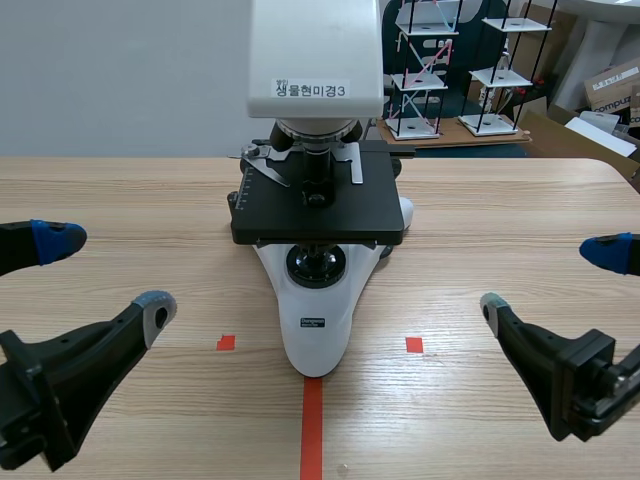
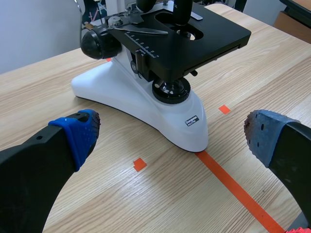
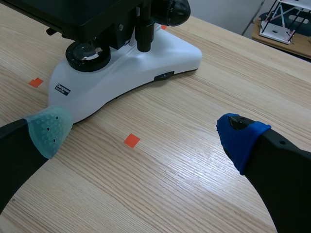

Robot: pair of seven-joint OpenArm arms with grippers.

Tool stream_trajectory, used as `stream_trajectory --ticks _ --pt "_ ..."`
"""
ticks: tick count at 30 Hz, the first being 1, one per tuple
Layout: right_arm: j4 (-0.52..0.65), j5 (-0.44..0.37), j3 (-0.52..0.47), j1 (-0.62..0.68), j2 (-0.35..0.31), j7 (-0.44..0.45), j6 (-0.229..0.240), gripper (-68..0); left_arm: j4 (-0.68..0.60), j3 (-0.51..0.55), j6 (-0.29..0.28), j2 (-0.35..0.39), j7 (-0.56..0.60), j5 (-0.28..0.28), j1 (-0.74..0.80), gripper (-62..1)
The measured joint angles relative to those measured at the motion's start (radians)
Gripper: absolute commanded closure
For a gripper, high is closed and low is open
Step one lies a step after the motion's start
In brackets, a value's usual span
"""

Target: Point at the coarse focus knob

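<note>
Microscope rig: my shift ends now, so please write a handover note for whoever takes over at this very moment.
Left gripper: jaws open, empty, low over the table, left of the microscope and clear of it.
Right gripper: jaws open, empty, on the opposite side, also clear.
The microscope stands mid-table; its large black focus knob sits on its side, below the stage.
Done: nothing; neither gripper points at or touches the knob.
Left: bring one gripper up to point at the knob.

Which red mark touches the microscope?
The long middle line: it reaches the microscope's white base. The two small squares lie apart at its sides.
</note>
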State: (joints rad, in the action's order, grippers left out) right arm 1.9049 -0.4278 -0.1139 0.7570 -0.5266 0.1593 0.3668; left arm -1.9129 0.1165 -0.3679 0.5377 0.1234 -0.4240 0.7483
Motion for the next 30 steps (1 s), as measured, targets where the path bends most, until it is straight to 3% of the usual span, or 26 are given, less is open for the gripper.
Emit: stream_trajectory --ticks 18,20,25,30 --pt "0.000 0.000 0.000 0.000 -0.003 0.006 0.000 -67.4 0.000 0.000 0.000 0.000 0.000 0.000 0.000 -62.3" --pt "0.000 0.000 0.000 0.000 -0.019 0.032 0.000 -59.7 0.000 0.000 0.000 0.000 0.000 0.000 0.000 -62.3" --pt "0.000 -0.001 0.000 -0.002 -0.101 0.092 -0.043 -31.2 0.000 0.000 0.000 0.000 0.000 0.000 0.000 -62.3" --pt "0.000 0.001 0.000 -0.071 -0.174 0.074 -0.068 -7.3 0.000 0.000 0.000 0.000 0.000 0.000 0.000 -62.3"
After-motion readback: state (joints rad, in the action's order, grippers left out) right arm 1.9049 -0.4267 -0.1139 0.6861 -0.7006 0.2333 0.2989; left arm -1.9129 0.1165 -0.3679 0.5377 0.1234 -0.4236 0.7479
